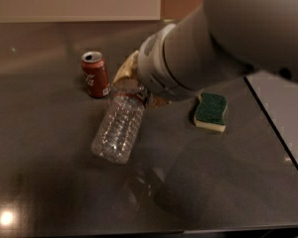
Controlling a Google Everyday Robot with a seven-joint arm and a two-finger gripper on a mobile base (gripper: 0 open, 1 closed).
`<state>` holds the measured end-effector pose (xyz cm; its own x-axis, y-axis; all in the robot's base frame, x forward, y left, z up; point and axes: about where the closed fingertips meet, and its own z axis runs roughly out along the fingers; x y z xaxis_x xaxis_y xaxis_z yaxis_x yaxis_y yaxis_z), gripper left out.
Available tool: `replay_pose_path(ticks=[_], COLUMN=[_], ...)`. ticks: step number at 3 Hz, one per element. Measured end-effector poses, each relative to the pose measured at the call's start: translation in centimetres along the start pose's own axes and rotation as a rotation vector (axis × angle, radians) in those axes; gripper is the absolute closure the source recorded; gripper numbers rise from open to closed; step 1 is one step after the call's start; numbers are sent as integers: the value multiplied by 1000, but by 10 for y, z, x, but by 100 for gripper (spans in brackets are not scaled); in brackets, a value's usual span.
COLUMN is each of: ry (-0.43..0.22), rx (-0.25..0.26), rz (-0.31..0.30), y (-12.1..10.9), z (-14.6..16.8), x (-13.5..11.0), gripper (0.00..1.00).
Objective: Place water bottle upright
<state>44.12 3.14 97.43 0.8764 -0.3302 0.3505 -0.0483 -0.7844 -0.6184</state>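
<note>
The water bottle (118,127) is clear ribbed plastic. It hangs tilted above the dark table (49,182), its base toward the lower left and its neck up under the arm. My gripper (131,83) is shut on the bottle's neck end, just right of the red soda can. The bottle's cap is hidden behind the gripper and the big grey arm. The label band shows as a thin red edge at the neck.
A red soda can (96,74) stands upright at the back left, close to the gripper. A green and yellow sponge (210,111) lies to the right. A seam and a lighter surface (283,113) run along the right side.
</note>
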Motion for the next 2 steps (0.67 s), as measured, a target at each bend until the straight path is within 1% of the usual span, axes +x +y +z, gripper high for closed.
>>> replay_pose_path(ticks=[1, 2], ry=[30, 90], rx=[73, 162], rz=[16, 49], y=[27, 42], z=[20, 43], x=[-15, -16], gripper=[100, 100])
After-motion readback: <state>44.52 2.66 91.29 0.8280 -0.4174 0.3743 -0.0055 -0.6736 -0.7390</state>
